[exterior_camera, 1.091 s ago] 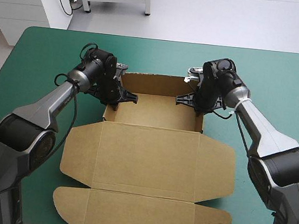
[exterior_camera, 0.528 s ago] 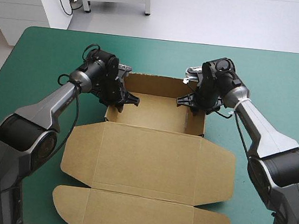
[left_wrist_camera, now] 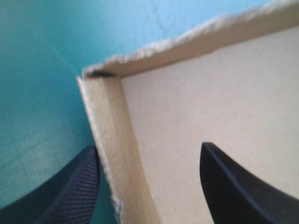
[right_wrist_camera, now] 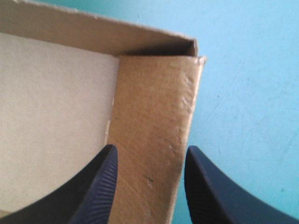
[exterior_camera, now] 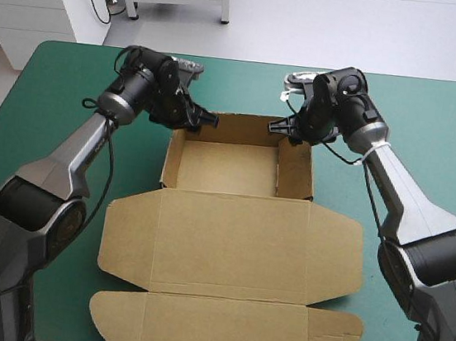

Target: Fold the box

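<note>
Astride the box (exterior_camera: 228,166) walls, parted end effectors (left_wrist_camera: 148,147) (right_wrist_camera: 152,148).

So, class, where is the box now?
High view: the box lies mid-table, its tray at the far end between the left end effector and right end effector.

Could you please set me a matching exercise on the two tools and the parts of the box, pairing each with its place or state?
1. left tool
2. right tool
3. lid
4. tray walls

A. flat on the teal-green cover
B. open, astride the right wall
C. raised upright
D. open, astride the left wall

Pairs: 1-D, 2-B, 3-A, 4-C
</note>
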